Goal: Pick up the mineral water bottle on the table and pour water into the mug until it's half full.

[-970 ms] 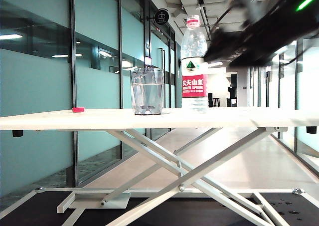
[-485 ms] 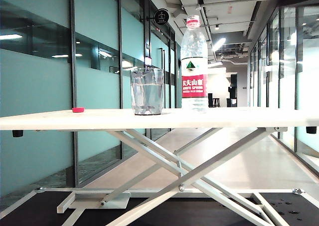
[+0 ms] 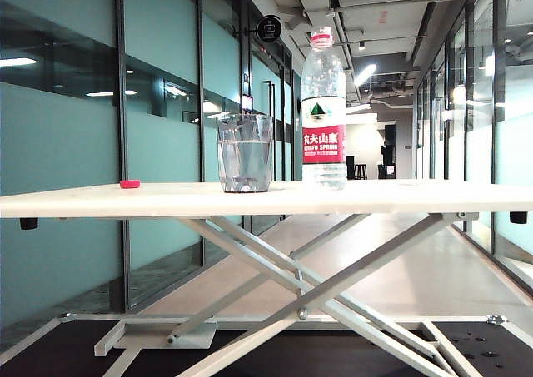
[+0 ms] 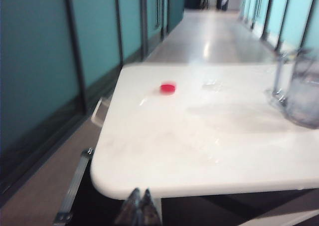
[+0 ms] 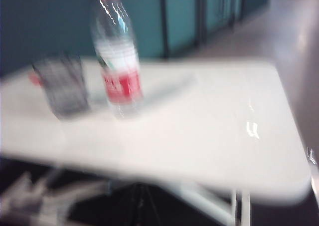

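Note:
The mineral water bottle (image 3: 324,111) stands upright on the table (image 3: 400,195), cap off, just right of the mug (image 3: 245,152). Water (image 3: 245,165) fills the lower part of the mug. Neither gripper shows in the exterior view. In the left wrist view my left gripper (image 4: 139,208) sits shut and empty below the table's (image 4: 199,136) near edge, far from the mug (image 4: 304,94). The right wrist view is blurred. It shows the bottle (image 5: 117,61) and mug (image 5: 62,86) well away from my right gripper (image 5: 142,206), a dark shut shape below the table edge.
A small red cap (image 3: 129,184) lies on the table's left part, also seen as the red cap (image 4: 168,88) in the left wrist view. White scissor legs (image 3: 316,285) cross under the tabletop. Glass walls line the corridor behind.
The right arm, a dark blur at the exterior view's upper right a second ago, has dropped out of that view. Bottle, mug and cap have not moved.

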Action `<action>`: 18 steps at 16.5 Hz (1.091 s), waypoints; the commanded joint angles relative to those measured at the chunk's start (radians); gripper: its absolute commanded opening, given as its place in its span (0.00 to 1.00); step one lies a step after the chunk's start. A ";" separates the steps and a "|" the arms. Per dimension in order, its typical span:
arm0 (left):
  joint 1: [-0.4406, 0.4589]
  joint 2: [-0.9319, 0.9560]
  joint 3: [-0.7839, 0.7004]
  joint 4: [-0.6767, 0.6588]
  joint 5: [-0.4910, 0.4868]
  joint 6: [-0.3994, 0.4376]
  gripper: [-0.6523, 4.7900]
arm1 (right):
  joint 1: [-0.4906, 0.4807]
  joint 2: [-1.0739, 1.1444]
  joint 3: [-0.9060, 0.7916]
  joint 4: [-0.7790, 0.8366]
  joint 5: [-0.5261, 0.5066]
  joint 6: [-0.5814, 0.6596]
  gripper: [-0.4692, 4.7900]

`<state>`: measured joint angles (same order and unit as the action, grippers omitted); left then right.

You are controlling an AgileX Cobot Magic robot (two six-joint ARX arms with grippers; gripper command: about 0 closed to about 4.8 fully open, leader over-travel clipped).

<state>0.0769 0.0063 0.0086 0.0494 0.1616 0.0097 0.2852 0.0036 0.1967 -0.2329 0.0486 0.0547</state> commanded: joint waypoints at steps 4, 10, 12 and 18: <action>0.000 -0.003 0.002 0.019 0.011 0.001 0.11 | 0.000 -0.004 -0.139 0.198 0.063 0.029 0.07; 0.000 -0.003 0.002 0.019 0.011 0.001 0.11 | -0.072 -0.004 -0.191 0.271 0.105 -0.014 0.08; 0.000 -0.003 0.002 0.018 0.011 0.001 0.11 | -0.134 -0.004 -0.191 0.272 0.080 -0.009 0.08; 0.000 -0.003 0.002 0.018 0.011 0.001 0.11 | -0.146 -0.004 -0.191 0.270 0.077 -0.005 0.08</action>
<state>0.0769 0.0032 0.0078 0.0563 0.1722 0.0097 0.1410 0.0017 0.0074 0.0208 0.1272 0.0475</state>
